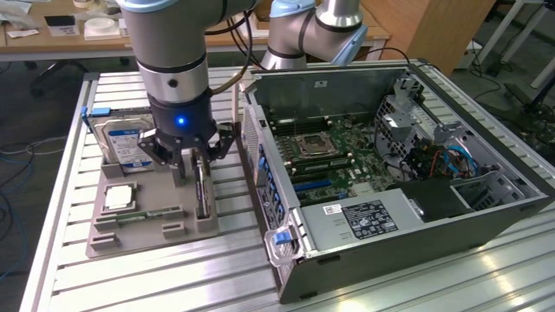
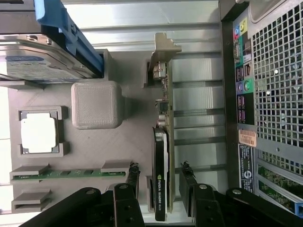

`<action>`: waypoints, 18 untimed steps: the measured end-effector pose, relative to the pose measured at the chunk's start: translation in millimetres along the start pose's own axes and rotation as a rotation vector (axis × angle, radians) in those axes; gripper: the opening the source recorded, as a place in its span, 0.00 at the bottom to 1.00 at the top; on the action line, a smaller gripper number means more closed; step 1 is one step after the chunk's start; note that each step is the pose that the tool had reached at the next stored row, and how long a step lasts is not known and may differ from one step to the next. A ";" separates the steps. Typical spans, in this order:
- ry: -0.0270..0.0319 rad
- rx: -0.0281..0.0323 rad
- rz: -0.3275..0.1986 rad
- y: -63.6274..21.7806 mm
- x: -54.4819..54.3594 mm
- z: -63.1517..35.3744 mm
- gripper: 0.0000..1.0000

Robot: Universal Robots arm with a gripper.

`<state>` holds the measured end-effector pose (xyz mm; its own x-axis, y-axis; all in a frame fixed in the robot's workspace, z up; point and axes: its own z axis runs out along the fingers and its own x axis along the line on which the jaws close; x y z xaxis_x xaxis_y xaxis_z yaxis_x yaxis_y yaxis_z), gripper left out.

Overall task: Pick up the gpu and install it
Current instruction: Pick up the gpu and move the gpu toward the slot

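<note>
The gpu (image 1: 203,194) stands on edge in a slot of the grey parts holder (image 1: 147,231), to the exterior view's left of the open computer case (image 1: 485,214). In the wrist view the gpu (image 2: 162,142) is a thin green card with a black cooler and a silver bracket at its far end. My gripper (image 1: 201,170) is lowered straight over it. Its black fingers (image 2: 134,182) stand on either side of the card with a small gap on each side, so the gripper (image 2: 161,187) is open and straddles the card.
The holder also carries a hard drive (image 1: 124,143) with a blue-white label, a square processor (image 1: 119,197) and a green memory stick (image 1: 143,213). The case lies on its side with the motherboard (image 1: 334,153) exposed. Part of a robot arm stands behind.
</note>
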<state>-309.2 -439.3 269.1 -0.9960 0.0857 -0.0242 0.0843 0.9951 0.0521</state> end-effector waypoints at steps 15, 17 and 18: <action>0.0000 -0.0001 0.000 -0.6 -1.6 14.1 0.47; -0.0001 -0.0002 0.000 -0.5 -2.4 15.1 0.47; 0.0000 0.0000 0.000 -0.5 -2.4 15.9 0.47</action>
<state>-306.3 -439.2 253.2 -0.9960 0.0858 -0.0242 0.0845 0.9951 0.0521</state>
